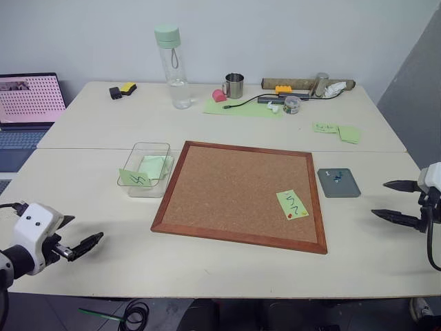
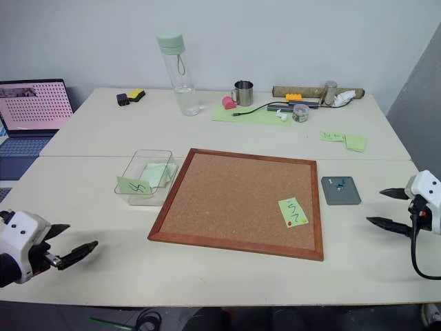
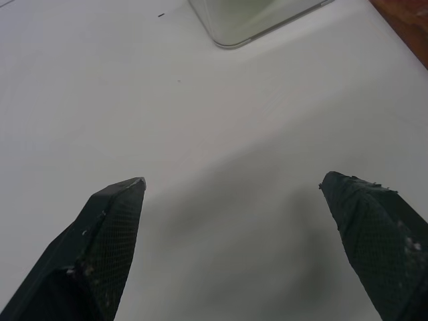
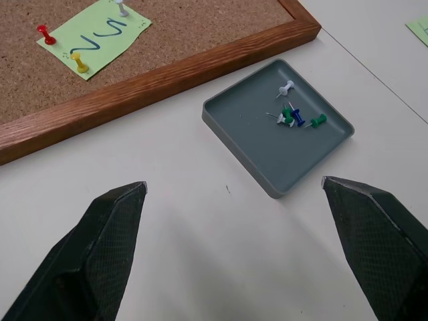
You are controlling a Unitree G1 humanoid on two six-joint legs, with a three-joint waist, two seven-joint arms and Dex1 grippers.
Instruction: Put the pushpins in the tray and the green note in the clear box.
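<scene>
Still pinned to the cork board (image 1: pixel 234 193), the green note (image 4: pixel 93 37) lies near the board's corner on the robot's right side, held by three pushpins (image 4: pixel 44 33): a red one, a yellow one and a white one at its edges. The note is thin paper, very light and soft, so it will probably bend or tear if it is pulled while a pin is in it. The pins are tiny and hard, with smooth plastic heads; I think the best place to take one is around the head, pulling straight up from the cork.

Just beside the board on the right sits the tray (image 4: pixel 247 144), with several pins already lying in it. The clear box (image 1: pixel 146 165) is on the opposite side of the board, and it already contains green paper, with another scribbled note leaning at its front wall.

The left gripper (image 1: pixel 81 241) and the right gripper (image 1: pixel 400 201) both hang above the bench (image 1: pixel 227 265) with fingers wide apart, holding nothing.

A bottle (image 1: pixel 173 67) and a metal cup (image 1: pixel 234 85) stand far behind and a laptop (image 1: pixel 27 103) at the far left, well apart from the work. Nothing blocks the way to the note; only the wooden frame of the board rises a little between note and tray.
</scene>
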